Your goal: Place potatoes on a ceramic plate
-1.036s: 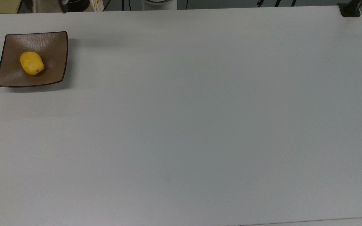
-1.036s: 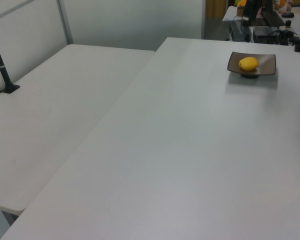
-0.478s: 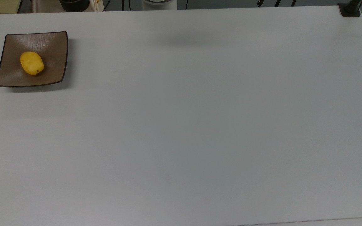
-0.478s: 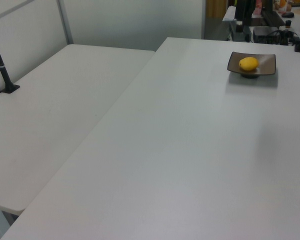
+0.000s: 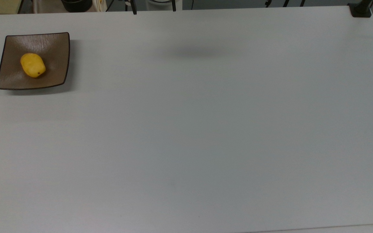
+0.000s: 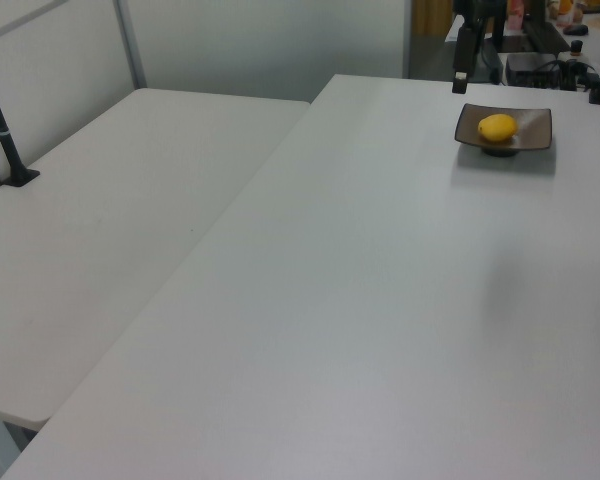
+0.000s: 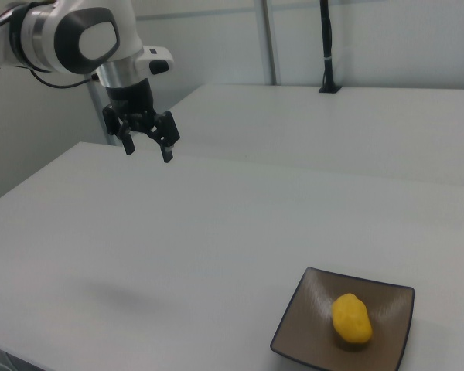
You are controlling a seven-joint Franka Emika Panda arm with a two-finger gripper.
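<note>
White table (image 5: pixel 206 129) spreads wide under everything. Next the arm (image 7: pixel 69 35), its gripper (image 7: pixel 148 141) hanging in the air with fingers (image 7: pixel 168 147) spread apart, nothing between them. Well away from those fingers sits the plate (image 7: pixel 305 317) (square, glossy brown, thin dark rim, upturned corners). On it lies the potato (image 7: pixel 351 318), a smooth bright yellow oval with a tiny dark spot at one end.

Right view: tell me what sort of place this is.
Probably a robotics lab: a white robot arm with an open gripper hangs above bare white tables, with a potato on a ceramic plate.
</note>
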